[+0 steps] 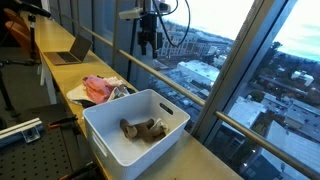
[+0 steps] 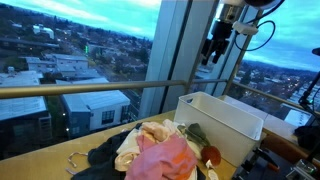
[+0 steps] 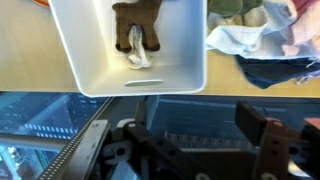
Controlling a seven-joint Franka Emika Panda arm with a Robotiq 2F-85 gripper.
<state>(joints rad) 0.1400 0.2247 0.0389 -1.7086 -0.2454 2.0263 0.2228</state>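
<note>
Step in hand, by judgement: release over the container. The gripper hangs high above the white bin, jaws apart and empty. The brown plush toy lies limp on the bin floor, near its middle. Any next move calls for a clear vertical path past the bin rim and the clothes pile beside it.

Hand hangs high above white bin; clothes heap beside.
</note>
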